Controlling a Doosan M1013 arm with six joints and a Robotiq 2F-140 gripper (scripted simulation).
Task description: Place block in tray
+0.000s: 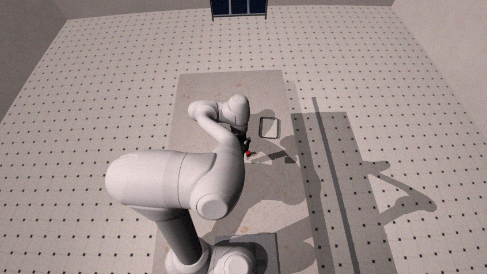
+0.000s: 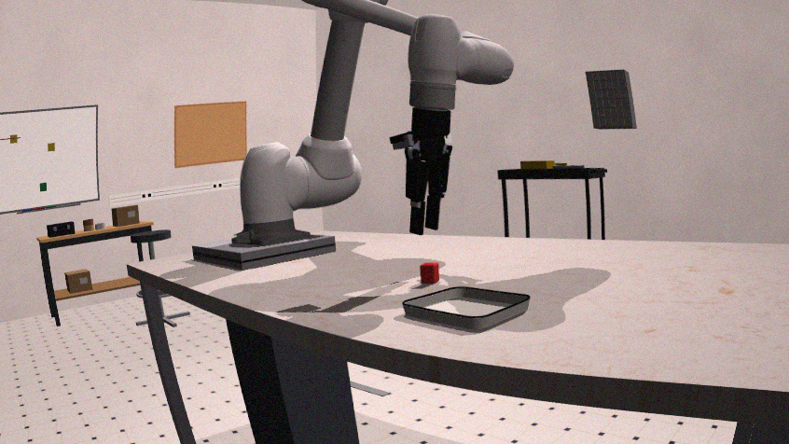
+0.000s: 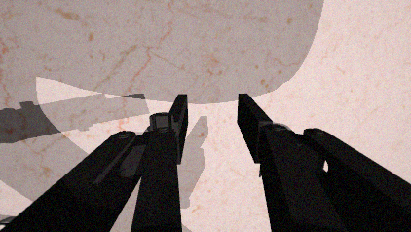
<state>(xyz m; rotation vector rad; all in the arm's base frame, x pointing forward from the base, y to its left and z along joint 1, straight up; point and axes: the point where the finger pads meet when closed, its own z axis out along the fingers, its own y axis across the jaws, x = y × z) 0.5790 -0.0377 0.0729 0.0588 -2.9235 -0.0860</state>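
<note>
A small red block [image 2: 429,272] rests on the marble table just behind the white tray [image 2: 465,308], which has a dark rim and holds nothing. From above, the block [image 1: 247,153] lies near the tray's [image 1: 268,128] near left corner, apart from it. My gripper [image 2: 424,220] points straight down and hangs well above the block, roughly over it. In the wrist view the fingers stand a narrow gap apart with only bare table between them. The block and the tray are out of the wrist view.
The arm's base plate [image 2: 264,251] sits at the table's far left end. A black side table [image 2: 551,172] stands behind the table, and a wooden shelf [image 2: 88,231] is by the left wall. Arm shadows fall across the table around the tray.
</note>
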